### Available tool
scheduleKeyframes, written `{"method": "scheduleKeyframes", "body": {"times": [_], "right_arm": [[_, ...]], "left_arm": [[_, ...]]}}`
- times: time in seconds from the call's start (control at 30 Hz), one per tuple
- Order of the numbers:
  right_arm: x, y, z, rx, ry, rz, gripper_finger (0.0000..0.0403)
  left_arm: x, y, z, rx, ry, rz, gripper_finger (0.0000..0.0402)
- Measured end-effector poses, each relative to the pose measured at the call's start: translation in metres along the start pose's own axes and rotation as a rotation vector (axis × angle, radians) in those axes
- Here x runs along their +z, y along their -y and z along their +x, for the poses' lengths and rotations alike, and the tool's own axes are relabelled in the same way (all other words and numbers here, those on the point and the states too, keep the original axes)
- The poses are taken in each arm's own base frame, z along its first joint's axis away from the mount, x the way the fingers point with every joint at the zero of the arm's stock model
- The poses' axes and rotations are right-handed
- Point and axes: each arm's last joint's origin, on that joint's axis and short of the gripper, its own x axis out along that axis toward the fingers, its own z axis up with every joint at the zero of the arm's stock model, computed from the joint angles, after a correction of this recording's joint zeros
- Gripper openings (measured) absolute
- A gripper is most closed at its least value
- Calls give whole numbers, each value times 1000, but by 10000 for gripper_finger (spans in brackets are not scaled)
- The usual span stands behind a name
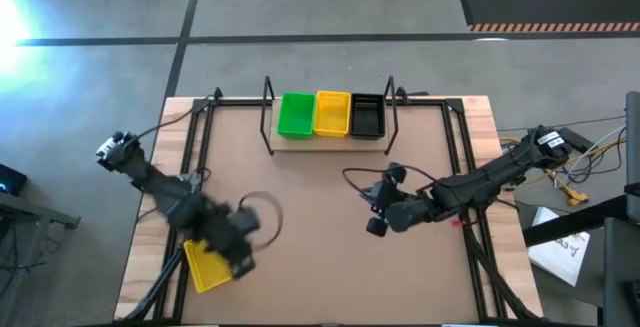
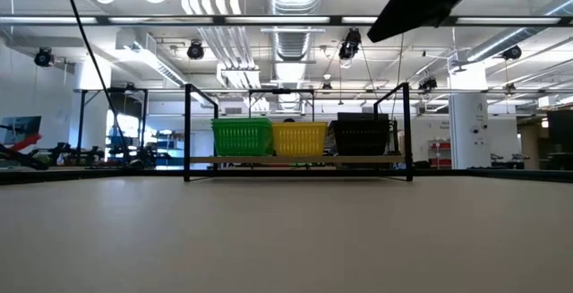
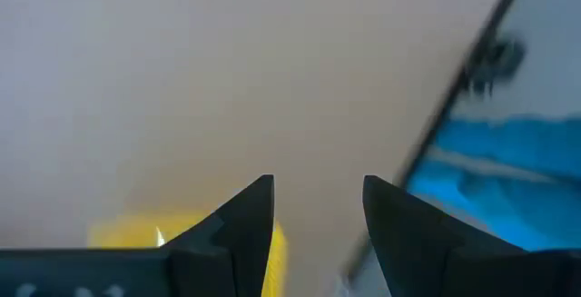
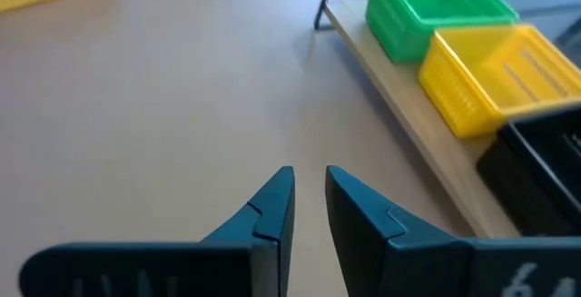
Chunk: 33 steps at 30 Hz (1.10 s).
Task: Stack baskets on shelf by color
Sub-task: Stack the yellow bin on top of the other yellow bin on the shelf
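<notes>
On the wooden shelf (image 1: 330,139), which has black wire uprights, a green basket (image 1: 295,114), a yellow basket (image 1: 332,113) and a black basket (image 1: 367,116) stand side by side. The low view shows the same three: green basket (image 2: 242,138), yellow basket (image 2: 299,138), black basket (image 2: 361,136). Another yellow basket (image 1: 207,266) lies on the table near the near-left corner. My left gripper (image 1: 243,255) (image 3: 318,183) hovers open at that basket's right end, with nothing between its fingers. My right gripper (image 1: 374,219) (image 4: 310,172) is open by a narrow gap, empty, over the table right of centre and pointing toward the shelf.
A black frame rail (image 1: 190,152) runs along the table's left side and another rail (image 1: 470,167) along its right. Cables loop in the air beside both grippers. Bare tabletop (image 1: 320,217) lies between the grippers and in front of the shelf.
</notes>
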Motion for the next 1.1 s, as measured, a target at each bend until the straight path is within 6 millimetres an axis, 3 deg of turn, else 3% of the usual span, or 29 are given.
{"method": "scheduleKeyframes", "body": {"times": [0.2, 0.4, 0.57, 0.7, 0.93, 1.1], "right_arm": [[4, 4, 6, 18, 25, -61, 59], [4, 4, 7, 35, 15, -60, 59], [4, 4, 7, 39, 14, -44, 59], [4, 4, 7, 39, 14, -44, 59], [4, 4, 7, 37, 15, -44, 59], [4, 4, 7, 37, 15, -44, 59]], "left_arm": [[-63, 15, 12, 10, -190, -65, 155], [-93, 25, 32, -23, -223, -69, 189], [-106, 21, 64, 96, -299, -71, 226], [-113, 19, 90, 171, -339, -71, 229], [-120, 13, 124, 275, -335, -60, 202], [-123, 6, 135, 328, -336, -61, 172]]}}
